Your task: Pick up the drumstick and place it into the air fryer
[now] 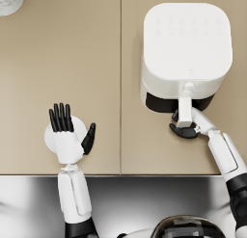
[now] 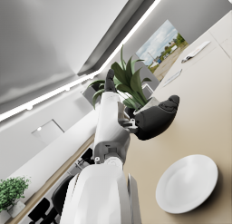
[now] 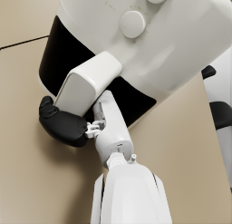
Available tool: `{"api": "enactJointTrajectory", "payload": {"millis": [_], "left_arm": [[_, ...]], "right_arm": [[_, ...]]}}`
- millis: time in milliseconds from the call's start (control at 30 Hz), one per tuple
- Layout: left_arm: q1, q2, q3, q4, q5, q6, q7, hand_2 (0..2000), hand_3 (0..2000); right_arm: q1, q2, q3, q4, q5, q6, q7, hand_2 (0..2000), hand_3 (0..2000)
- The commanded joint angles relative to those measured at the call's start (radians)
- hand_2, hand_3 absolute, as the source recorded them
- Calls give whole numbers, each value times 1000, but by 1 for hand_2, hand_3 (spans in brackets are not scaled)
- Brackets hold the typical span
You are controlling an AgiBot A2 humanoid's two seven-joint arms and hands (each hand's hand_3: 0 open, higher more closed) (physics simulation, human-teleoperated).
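Fingers of right hand (image 1: 185, 128) grasp air fryer (image 1: 185, 49) handle (image 1: 184, 109); left hand (image 1: 67, 131) released above plate (image 2: 186, 183)

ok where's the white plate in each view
Head view: plate at left, mostly hidden under the open left hand.
Left wrist view: plate in full, bare, on the tan counter beside the left hand.
Right wrist view: not in it.
Shared landmark: the tan counter, in all three views.
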Motion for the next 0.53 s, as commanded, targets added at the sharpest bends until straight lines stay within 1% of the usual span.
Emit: {"api": "enactJointTrajectory", "payload": {"millis": [33, 167, 533], "left_arm": [[0, 0, 1, 1, 0, 0, 0, 0, 0], [0, 0, 4, 4, 0, 0, 0, 0, 0], [-1, -1, 4, 5, 0, 0, 0, 0, 0]], "right_arm": [[1, 0, 2, -4, 0, 0, 9, 2000, 2000], [7, 1, 8, -9, -1, 10, 15, 2000, 2000], [9, 2, 12, -10, -2, 11, 15, 2000, 2000]]}}
